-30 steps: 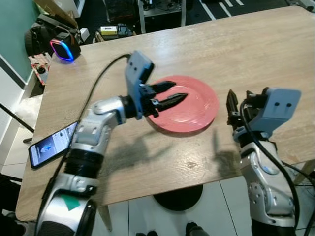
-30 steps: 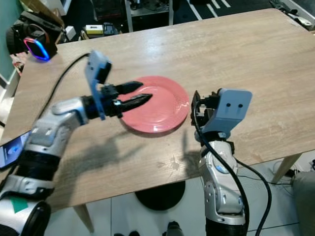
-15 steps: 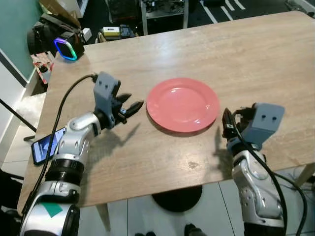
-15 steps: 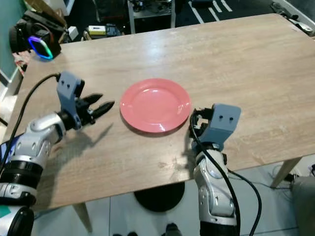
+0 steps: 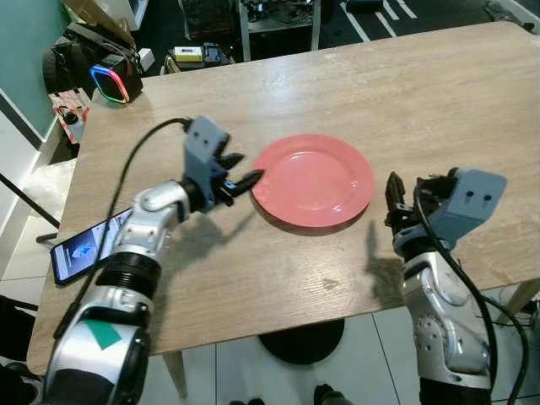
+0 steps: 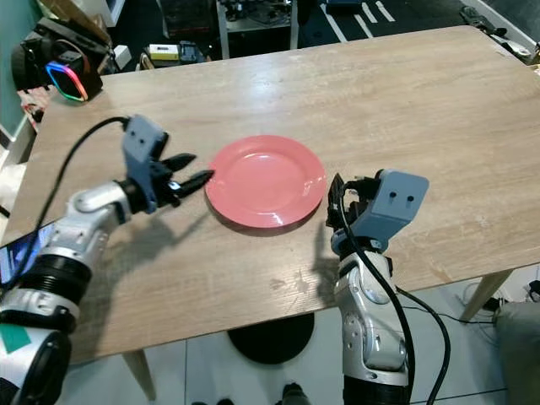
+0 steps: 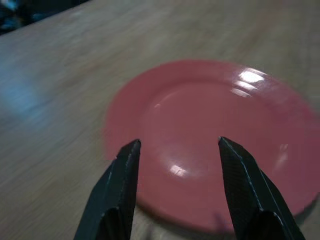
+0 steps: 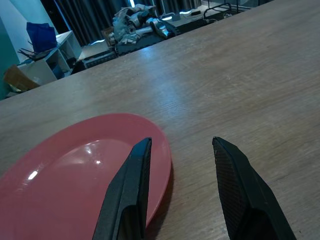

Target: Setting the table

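Phone (image 5: pixel 84 245): lay flat at the robot's left edge of the wooden tabletop, screen lit, showing a pale page with a small blue figure.
Glowing gadget (image 5: pixel 110 83): a dark, boxy thing ringed with a rainbow light, stood at the far left corner of the tabletop.
Black bag (image 5: pixel 80 52): sat right behind the glowing gadget, against the teal wall (image 5: pixel 25 51).
Shelf legs (image 5: pixel 278 21): white uprights stood beyond the far edge, with dark clutter around them.
Yellow box (image 5: pixel 188 54): rested low by those legs.
Floor (image 5: pixel 371 337): pale tiles showed under the near edge, with a round black base (image 5: pixel 304 337) on them.
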`<state>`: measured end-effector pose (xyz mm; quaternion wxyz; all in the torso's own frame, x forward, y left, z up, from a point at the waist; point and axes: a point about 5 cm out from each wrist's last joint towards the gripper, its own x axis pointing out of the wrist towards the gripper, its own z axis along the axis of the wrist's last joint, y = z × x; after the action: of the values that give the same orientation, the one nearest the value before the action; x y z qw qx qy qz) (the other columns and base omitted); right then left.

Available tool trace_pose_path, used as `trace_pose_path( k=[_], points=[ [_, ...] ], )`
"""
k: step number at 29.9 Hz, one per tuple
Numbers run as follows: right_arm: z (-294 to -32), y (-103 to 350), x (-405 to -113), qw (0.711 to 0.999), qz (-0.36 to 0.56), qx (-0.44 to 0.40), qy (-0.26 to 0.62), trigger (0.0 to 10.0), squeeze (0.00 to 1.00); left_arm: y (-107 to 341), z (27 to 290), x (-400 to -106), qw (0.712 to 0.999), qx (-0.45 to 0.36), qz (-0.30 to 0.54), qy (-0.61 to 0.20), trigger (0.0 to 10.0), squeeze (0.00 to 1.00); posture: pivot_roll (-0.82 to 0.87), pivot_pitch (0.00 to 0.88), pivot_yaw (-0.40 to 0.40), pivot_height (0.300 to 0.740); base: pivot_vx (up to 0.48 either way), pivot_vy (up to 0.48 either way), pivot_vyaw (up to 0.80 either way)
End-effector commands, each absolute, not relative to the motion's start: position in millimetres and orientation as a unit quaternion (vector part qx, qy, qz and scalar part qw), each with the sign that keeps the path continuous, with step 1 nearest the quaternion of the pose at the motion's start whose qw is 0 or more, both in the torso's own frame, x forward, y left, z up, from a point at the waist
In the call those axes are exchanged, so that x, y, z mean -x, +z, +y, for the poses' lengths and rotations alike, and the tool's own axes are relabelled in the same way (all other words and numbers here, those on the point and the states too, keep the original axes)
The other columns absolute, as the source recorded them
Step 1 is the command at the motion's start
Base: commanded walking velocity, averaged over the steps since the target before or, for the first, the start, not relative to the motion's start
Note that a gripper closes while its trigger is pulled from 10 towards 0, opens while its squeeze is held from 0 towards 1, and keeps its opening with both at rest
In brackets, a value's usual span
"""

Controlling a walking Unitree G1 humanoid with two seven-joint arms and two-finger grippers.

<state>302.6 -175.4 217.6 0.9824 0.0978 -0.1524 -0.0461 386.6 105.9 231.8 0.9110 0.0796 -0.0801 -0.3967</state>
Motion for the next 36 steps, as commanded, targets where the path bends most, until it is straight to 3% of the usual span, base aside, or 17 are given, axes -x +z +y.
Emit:
trace_pose_path(
  k=[1, 8, 19, 27, 31, 36],
  points=[
    [-174, 215, -300, 0.983, -0.151, -0.1, -0.042, 10.0, 0.0, 232, 95, -384, 0.9, -0.089, -0.09, -0.417, 10.0, 0.0, -0.16, 0.188, 0.146, 0.74, 0.0, 0.0, 0.0],
    [-174, 217, -300, 0.983, -0.15, -0.1, -0.039, 10.0, 0.0, 192, 75, -387, 0.916, -0.039, -0.031, -0.397, 10.0, 0.0, -0.2, 0.199, 0.149, 0.74, 0.0, 0.0, 0.0],
    [-191, 212, -299, 0.985, -0.132, -0.092, -0.067, 10.0, 0.0, 163, 75, -378, 0.923, -0.006, 0.004, -0.386, 10.0, 0.0, -0.19, 0.209, 0.147, 0.74, 0.0, 0.0, 0.0],
    [-179, 208, -306, 0.986, -0.105, -0.123, -0.037, 10.0, 0.0, 144, 73, -371, 0.917, 0.017, 0.033, -0.396, 10.0, 0.0, -0.18, 0.207, 0.145, 0.74, 0.0, 0.0, 0.0],
    [-154, 204, -308, 0.98, -0.072, -0.182, 0.036, 10.0, 0.0, 137, 70, -367, 0.913, 0.035, 0.047, -0.405, 10.0, 0.0, -0.18, 0.206, 0.145, 0.74, 0.0, 0.0, 0.0],
    [-138, 199, -309, 0.976, -0.038, -0.198, 0.08, 10.0, 0.0, 137, 68, -366, 0.909, 0.039, 0.051, -0.413, 10.0, 0.0, -0.19, 0.205, 0.146, 0.74, 0.0, 0.0, 0.0]
  ],
)
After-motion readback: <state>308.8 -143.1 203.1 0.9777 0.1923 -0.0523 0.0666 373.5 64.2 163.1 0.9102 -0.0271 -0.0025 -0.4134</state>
